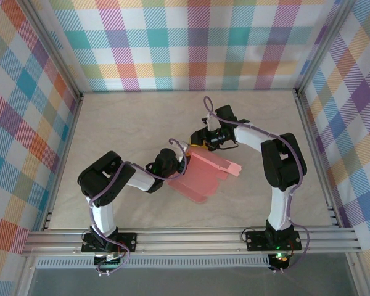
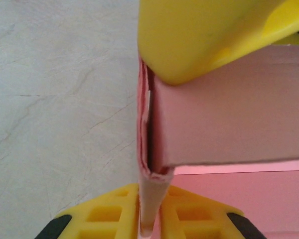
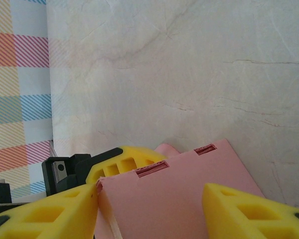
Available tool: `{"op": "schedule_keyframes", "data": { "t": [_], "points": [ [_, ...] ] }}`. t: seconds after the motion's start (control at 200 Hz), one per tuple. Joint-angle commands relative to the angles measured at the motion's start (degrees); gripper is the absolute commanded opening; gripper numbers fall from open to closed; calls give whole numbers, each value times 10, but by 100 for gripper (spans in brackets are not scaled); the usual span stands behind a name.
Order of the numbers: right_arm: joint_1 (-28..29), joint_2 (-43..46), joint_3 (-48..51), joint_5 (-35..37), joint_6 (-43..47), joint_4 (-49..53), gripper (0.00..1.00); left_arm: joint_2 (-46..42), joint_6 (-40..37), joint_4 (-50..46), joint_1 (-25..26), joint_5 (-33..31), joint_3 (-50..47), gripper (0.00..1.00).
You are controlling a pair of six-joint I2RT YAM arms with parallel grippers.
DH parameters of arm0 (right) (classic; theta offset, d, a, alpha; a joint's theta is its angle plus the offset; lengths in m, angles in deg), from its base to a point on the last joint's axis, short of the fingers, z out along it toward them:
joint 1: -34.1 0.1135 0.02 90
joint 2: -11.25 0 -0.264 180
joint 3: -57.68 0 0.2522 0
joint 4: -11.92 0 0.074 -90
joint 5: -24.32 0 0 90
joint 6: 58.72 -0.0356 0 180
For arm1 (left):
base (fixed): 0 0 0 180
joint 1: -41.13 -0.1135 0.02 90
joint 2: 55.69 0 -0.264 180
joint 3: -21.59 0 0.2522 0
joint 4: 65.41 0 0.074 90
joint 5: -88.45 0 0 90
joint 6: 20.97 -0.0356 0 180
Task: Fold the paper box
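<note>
Now: paper box (image 1: 205, 177) sits mid-table, partly folded, with one salmon panel raised above flat flaps that lie on the pale table (image 1: 123, 123). Left gripper (image 1: 176, 165) comes in from the box's left side. On its wrist view the left gripper (image 2: 150, 191) is pinched on the card's doubled edge, thin card filling the narrow gap between the jaws. Likely reason: it anchors the crease so the sheet cannot slide while the other arm works. Right gripper (image 1: 202, 143) is at the box's far edge. On its own view the right gripper (image 3: 152, 194) has jaws standing apart, straddling the raised panel, one tip touching the panel's left edge. Cannot tell whether they squeeze it or merely bracket it. From the left wrist, a right finger (image 2: 204, 35) bears on the panel's top, probably to push the wall over along the fold. Hard to make out: tab slots (image 3: 152, 170) show near the panel's far edge, matching tabs unidentified. Lower flaps are cut off behind fingers in the wrist views. From above, the arms cover the contact points.
</note>
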Motion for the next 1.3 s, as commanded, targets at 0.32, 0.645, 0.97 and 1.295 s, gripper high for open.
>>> {"op": "schedule_keyframes", "data": {
  "t": [0.32, 0.645, 0.97, 1.295],
  "points": [
    [3, -9, 25, -31, 6, -9, 53, 38, 15, 59, 5, -15, 3, 24],
    [2, -9, 42, -56, -15, -34, 50, 62, 24, 79, 4, -12, 28, 16],
    [3, 5, 74, -60, -56, -73, 49, 71, 35, 86, 4, -21, 32, 0],
    [3, 47, 113, -38, -114, -129, 58, 66, 61, 97, 3, -5, 25, 0]
  ]
}}
